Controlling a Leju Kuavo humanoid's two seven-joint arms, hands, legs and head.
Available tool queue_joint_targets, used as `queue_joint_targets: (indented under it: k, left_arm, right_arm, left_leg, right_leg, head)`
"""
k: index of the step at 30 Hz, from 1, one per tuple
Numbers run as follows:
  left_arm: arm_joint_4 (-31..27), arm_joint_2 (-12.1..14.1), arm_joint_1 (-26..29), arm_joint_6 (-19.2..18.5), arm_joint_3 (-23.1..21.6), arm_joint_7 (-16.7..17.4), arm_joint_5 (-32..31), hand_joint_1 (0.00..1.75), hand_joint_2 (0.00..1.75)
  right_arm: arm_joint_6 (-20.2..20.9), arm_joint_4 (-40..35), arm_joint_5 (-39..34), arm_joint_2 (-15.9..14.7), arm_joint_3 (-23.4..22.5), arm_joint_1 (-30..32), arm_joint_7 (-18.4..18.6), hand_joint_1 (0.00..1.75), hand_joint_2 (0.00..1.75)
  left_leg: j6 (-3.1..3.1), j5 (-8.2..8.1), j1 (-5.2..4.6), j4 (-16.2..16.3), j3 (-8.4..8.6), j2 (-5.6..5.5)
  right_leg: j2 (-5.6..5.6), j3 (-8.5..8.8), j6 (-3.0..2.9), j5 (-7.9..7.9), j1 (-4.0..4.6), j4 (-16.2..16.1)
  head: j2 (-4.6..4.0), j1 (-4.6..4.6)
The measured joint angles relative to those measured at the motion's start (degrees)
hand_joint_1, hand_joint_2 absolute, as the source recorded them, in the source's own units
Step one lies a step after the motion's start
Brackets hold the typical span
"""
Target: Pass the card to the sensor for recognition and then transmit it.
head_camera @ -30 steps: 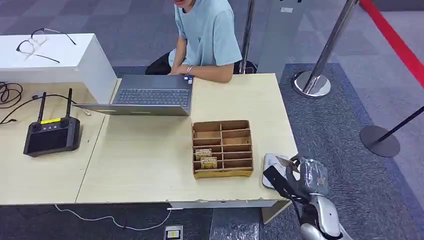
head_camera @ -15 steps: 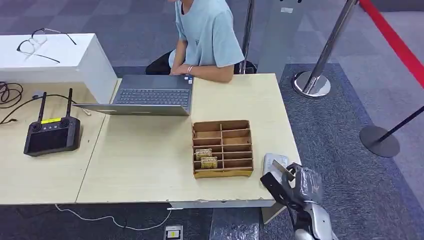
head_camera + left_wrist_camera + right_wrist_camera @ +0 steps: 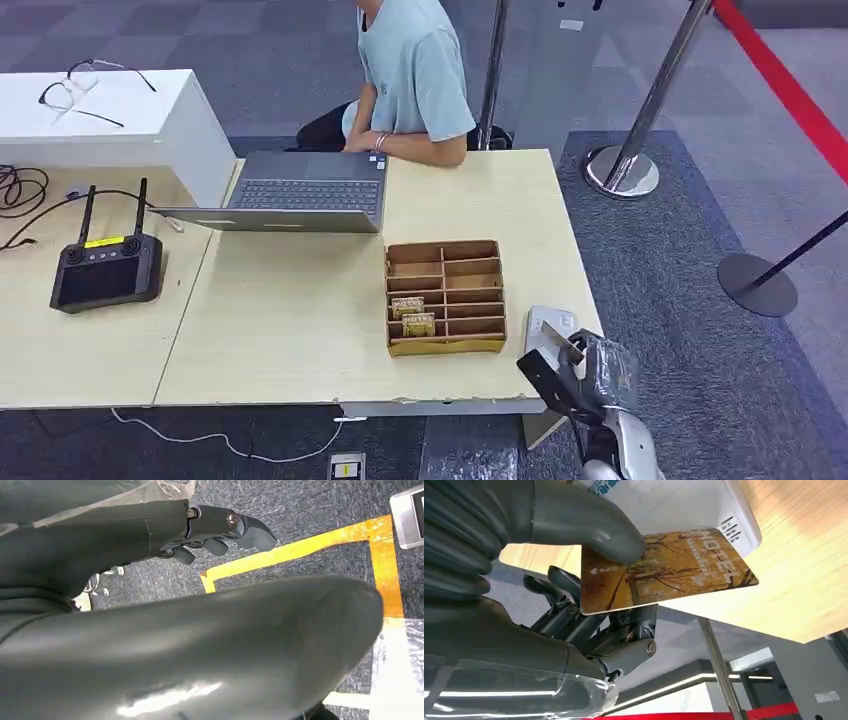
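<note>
My right hand (image 3: 568, 375) sits at the table's (image 3: 300, 330) near right corner, thumb (image 3: 589, 527) pinching the card (image 3: 664, 570) flat against the fingers underneath. Card's golden-brown with bare trees printed on it, hovering just over the white sensor (image 3: 548, 325).
</note>
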Motion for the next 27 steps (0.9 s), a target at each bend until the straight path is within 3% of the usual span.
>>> queue_joint_targets:
  k: [13, 27]
  left_arm:
    - [0.0, -0.1, 0.0, 0.2, 0.2, -0.4, 0.0, 0.0, 0.0]
    - [0.0, -0.3, 0.1, 0.1, 0.3, -0.7, -0.1, 0.0, 0.0]
  right_arm:
    - [-0.1, 1.0, 0.8, 1.4, -0.9, -0.1, -1.3, 1.75, 1.75]
    - [0.2, -3.7, 5.3, 2.4, -6.5, 2.3, -1.0, 1.75, 1.75]
  left_leg:
    - [0.0, 0.01, 0.0, 0.0, 0.16, 0.04]
    - [0.0, 0.01, -0.03, 0.0, -0.13, 0.02]
  right_leg:
    - [0.03, 0.15, 0.0, 0.03, 0.0, 0.0]
    - [0.02, -0.08, 0.01, 0.04, -0.02, 0.0]
  head:
    - [0.0, 0.0]
    - [0.0, -0.02]
